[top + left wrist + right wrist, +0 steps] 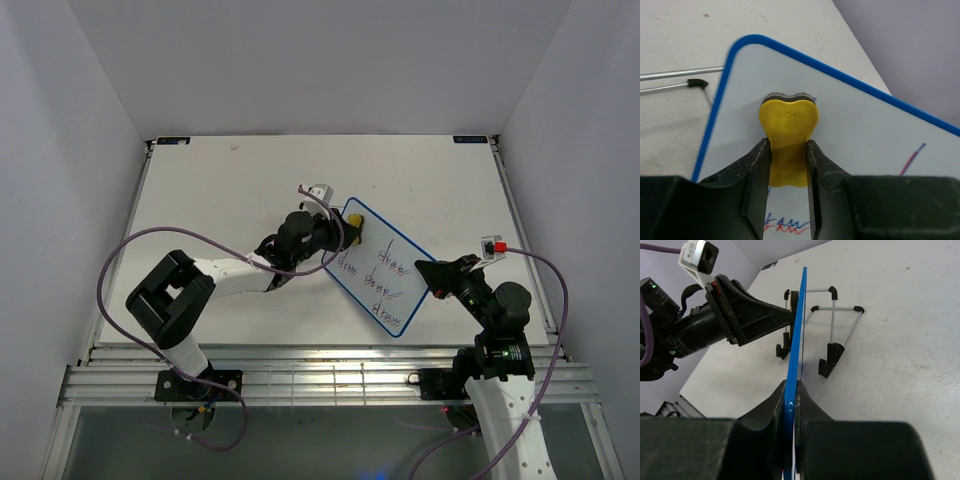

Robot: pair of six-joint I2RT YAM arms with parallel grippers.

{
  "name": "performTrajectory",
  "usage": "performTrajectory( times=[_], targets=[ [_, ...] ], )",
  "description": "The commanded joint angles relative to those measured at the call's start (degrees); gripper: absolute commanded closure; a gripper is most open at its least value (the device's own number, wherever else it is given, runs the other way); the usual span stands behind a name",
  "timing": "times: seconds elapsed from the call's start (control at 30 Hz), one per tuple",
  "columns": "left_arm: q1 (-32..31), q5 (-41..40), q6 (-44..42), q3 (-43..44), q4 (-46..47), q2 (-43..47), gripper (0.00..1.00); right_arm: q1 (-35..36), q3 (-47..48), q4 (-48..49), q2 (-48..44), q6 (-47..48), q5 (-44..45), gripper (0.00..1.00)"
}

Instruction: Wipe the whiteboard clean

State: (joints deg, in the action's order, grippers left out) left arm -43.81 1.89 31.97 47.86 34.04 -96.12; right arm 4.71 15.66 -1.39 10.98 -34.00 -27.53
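Whiteboard, white with a blue rounded frame, is held up right of centre above the white table. Your right gripper clamps its near edge. Your left gripper pinches the yellow foam eraser against its far corner. Purple-red writing covers the rest, so nearly all the wiping is left.

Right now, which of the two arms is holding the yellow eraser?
The left gripper: it is shut on the yellow eraser, held against the whiteboard. The right gripper only pinches the board's blue edge.

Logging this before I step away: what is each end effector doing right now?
Left end effector: closed, holding the yellow eraser.
Right end effector: closed, gripping the edge of the whiteboard.
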Motion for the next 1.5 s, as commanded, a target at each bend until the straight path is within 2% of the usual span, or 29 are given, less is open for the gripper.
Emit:
performTrajectory(
  times=[0.0, 0.1, 0.17, 0.3, 0.47, 0.7, 1.0, 1.17, 1.47],
  targets=[
    [-4.61, 3.64, -1.12, 4.08, -0.73, 1.55, 0.97, 1.18, 4.47, 6.84, -0.35, -2.22, -9.91, 0.92],
    [-5.23, 3.56, -1.03, 5.14, -2.31, 1.46, 0.97, 1.18, 4.73, 6.4, -0.17, -1.77, -10.44, 0.92],
    [-4.71, -0.02, -1.72, 6.72, -5.8, 1.55, 0.96, 1.18, 4.91, 6.14, 0.0, -1.25, -10.96, 0.92],
    [0.38, 2.94, 0.63, 8.22, -8.11, 0.67, 0.97, 1.18, 5.52, 5.78, 0.61, -0.02, -12.37, 0.92],
    [3.64, 2.07, -0.41, 9.18, -10.39, -0.56, 0.96, 1.27, 6.05, 5.52, 0.79, 0.86, -13.16, 0.92],
    [3.56, 1.98, -0.41, 8.49, -12.77, -1.27, 0.98, 1.27, 6.05, 6.31, 1.32, 0.43, -13.6, 0.92],
    [-4.52, -1.01, 0.29, 1.37, -7.85, 3.04, 0.98, 1.27, 4.82, 9.47, 1.14, -2.3, -14.57, 0.92],
    [-10.31, -4.09, -0.15, 1.62, -7.76, 4.62, 0.98, 1.27, 4.64, 9.56, 1.06, -2.65, -14.48, 0.92],
    [-17.18, -8.48, -0.76, 3.82, -8.46, 3.22, 0.98, 1.18, 4.91, 9.21, 0.8, -3.27, -13.78, 0.92]
  ],
)
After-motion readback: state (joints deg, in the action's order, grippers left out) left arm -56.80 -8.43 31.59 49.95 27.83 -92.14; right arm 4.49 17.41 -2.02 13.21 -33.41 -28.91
